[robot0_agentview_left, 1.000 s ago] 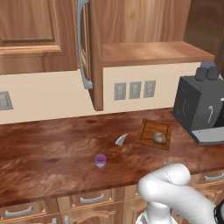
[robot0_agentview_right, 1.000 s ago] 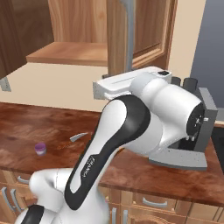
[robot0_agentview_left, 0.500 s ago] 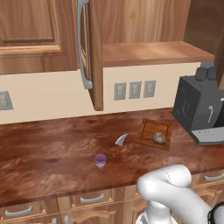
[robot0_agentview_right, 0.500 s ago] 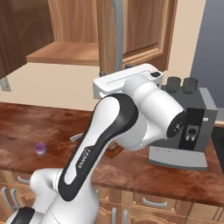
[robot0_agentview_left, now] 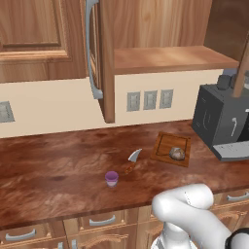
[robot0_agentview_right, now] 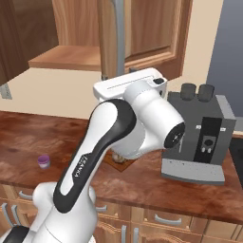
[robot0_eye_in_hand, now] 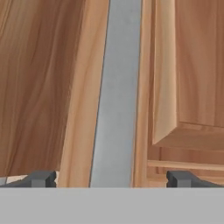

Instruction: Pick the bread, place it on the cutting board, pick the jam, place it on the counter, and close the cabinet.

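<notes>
Facing the cabinet (robot0_eye_in_hand: 43, 87) door up close, the gripper (robot0_eye_in_hand: 111, 179) has its fingers wide apart. The long grey handle (robot0_eye_in_hand: 117, 87) stands straight ahead, between them, running up and down. The door is open.

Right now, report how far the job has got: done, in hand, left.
Done: the bread lies on the cutting board, and the jam stands on the counter.
In hand: the gripper is open, its tips either side of the grey handle on a cabinet door.
Left: closing the cabinet; its door stands open and the shelf shows.
</notes>
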Robot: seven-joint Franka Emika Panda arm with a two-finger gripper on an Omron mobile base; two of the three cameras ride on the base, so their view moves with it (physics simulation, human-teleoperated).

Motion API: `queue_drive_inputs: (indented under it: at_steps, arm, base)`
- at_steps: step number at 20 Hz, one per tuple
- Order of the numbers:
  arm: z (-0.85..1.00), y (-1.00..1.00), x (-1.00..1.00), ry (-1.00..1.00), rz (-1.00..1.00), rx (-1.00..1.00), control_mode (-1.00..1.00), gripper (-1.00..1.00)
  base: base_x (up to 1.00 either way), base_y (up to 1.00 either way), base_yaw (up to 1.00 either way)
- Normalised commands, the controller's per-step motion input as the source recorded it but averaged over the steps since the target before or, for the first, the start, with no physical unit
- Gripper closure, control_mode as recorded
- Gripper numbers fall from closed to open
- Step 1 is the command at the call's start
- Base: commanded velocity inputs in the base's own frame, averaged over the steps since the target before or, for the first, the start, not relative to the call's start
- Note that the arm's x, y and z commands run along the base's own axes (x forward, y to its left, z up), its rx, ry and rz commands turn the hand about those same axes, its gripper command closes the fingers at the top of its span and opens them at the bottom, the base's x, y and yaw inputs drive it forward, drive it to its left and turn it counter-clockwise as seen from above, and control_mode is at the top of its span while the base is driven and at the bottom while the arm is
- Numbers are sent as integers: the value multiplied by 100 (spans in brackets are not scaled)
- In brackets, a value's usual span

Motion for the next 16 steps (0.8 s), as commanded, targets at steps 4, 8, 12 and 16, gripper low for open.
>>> queue_drive_inputs:
  at_steps: [4, 8, 12, 16]
  arm:
    - [0, 18, 34, 0, 0, 1, -100, -100]
    - [0, 21, 33, 0, 0, 0, -100, -100]
    - [0, 28, 29, 0, -1, 0, -100, -100]
    - [0, 33, 25, 0, -2, 0, -100, -100]
  base:
    - [0, 0, 0]
    - [0, 0, 0]
    - [0, 0, 0]
    - [0, 0, 0]
